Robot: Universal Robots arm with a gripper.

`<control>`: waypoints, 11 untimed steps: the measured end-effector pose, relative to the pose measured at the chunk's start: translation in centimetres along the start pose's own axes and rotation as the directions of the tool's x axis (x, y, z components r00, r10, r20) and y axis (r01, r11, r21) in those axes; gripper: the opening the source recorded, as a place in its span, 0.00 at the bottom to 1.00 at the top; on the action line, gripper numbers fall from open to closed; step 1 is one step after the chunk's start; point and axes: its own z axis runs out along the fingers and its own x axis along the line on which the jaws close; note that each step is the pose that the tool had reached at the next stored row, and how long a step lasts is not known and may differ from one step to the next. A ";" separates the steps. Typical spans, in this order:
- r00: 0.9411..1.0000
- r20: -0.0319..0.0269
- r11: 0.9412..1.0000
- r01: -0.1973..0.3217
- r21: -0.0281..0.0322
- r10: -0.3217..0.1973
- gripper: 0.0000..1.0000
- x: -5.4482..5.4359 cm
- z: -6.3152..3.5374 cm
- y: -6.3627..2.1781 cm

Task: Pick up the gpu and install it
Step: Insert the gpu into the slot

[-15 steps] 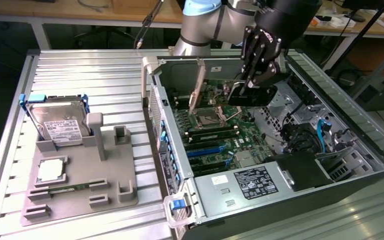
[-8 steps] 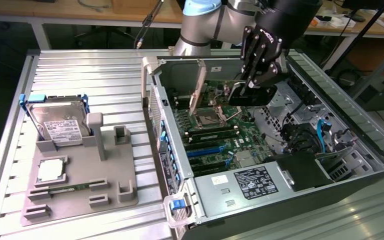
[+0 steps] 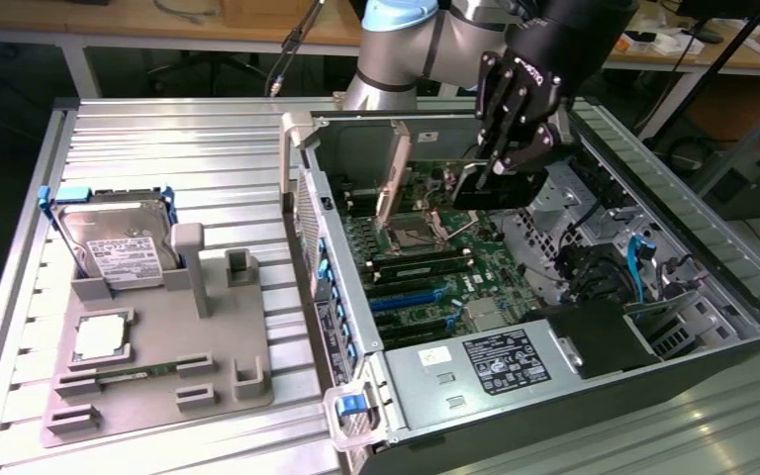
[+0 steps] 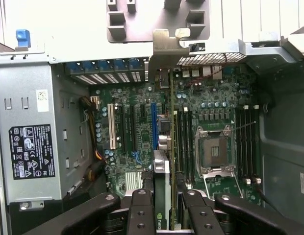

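Note:
My gripper (image 3: 502, 170) hangs inside the open computer case, shut on the gpu (image 3: 497, 190), a dark flat card held above the green motherboard (image 3: 439, 272). In the wrist view the gpu (image 4: 162, 188) shows edge-on between the two black fingers (image 4: 142, 210), and its silver end bracket (image 4: 167, 46) reaches the case's rear wall. The card stands over the row of expansion slots, near the blue slot (image 4: 153, 122). I cannot tell whether its edge touches a slot.
The power supply (image 3: 499, 361) fills the case's near end, and the CPU socket (image 4: 214, 152) lies beside the RAM slots. At the exterior view's left, a grey fixture (image 3: 155, 346) holds a hard drive (image 3: 116, 242), a CPU chip (image 3: 100, 338) and a RAM stick (image 3: 136, 374).

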 end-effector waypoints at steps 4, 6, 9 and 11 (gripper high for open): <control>1.000 -0.001 1.000 0.019 0.000 -0.019 0.27 0.0 0.00 -0.03; 1.000 -0.001 1.000 0.028 0.000 -0.028 0.27 0.0 0.00 -0.04; 0.999 -0.002 0.999 0.042 -0.001 -0.042 0.27 0.0 -0.01 -0.06; 0.999 -0.002 0.999 0.054 -0.001 -0.054 0.27 0.0 0.00 -0.08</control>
